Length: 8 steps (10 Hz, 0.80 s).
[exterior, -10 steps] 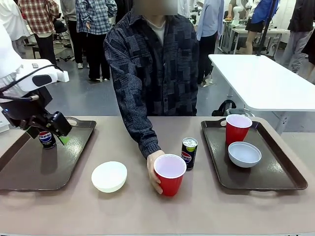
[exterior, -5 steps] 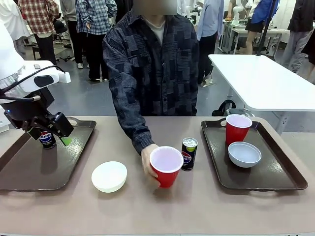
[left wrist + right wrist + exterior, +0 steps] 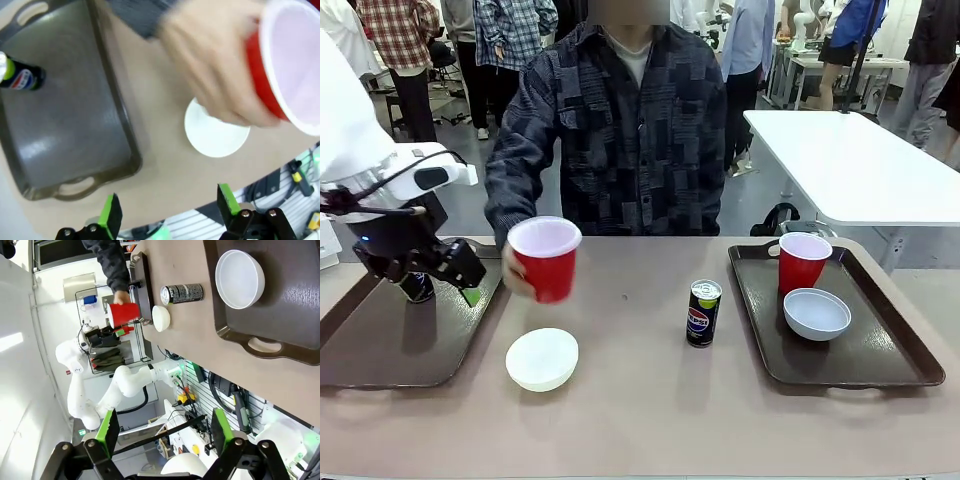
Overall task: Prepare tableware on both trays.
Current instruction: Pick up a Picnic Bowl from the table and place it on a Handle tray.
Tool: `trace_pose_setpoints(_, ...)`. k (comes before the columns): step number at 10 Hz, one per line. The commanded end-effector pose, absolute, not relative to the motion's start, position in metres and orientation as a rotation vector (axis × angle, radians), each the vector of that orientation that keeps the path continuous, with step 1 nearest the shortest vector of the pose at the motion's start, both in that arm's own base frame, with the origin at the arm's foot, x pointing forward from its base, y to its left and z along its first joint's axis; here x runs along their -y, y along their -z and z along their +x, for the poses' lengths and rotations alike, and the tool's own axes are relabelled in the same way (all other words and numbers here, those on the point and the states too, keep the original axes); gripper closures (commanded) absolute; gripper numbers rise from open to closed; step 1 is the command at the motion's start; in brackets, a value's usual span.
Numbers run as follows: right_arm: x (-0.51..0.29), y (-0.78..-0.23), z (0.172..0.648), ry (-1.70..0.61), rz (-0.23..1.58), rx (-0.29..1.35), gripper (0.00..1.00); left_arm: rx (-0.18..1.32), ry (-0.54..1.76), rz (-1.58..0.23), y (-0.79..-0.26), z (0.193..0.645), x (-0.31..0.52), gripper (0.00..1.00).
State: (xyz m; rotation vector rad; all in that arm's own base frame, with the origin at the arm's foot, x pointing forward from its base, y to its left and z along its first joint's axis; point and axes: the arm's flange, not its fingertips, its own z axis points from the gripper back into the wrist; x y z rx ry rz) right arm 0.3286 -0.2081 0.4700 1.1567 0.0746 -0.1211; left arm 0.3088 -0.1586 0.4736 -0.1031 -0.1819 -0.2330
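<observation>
Left end effector point(image 3: 167, 206) hangs, jaws apart, over the left tray point(image 3: 380, 350). I see the person's red cup point(image 3: 546, 262) just right of it, upright, nearest this arm.

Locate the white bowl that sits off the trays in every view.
Front view: white bowl low, left of centre.
Left wrist view: right of centre, just below the held red cup.
Right wrist view: upper middle.
Shared landmark: that red cup, close by.
</observation>
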Motion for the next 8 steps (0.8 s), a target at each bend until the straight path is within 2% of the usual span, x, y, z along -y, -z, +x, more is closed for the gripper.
trace_pose_setpoints(1,0.208,-0.47,0.329,0.121,1.16,-0.074,0.04,0.173,0.158,-0.133,-0.456,0.319,0.176,0.0)
trace_pose_setpoints(2,0.208,-0.47,0.329,0.121,1.16,-0.074,0.04,0.169,0.167,-0.098,-0.457,0.31,0.173,0.0)
trace_pose_setpoints(3,0.208,-0.47,0.329,0.121,1.16,-0.074,0.04,0.154,0.295,-0.01,-0.477,0.278,0.158,0.0)
trace_pose_setpoints(5,0.208,-0.47,0.329,0.121,1.16,-0.074,0.04,0.158,0.407,0.0,-0.496,0.228,0.138,0.0)
trace_pose_setpoints(8,0.208,-0.47,0.329,0.121,1.16,-0.074,0.04,0.14,0.393,0.009,-0.487,0.231,0.144,0.0)
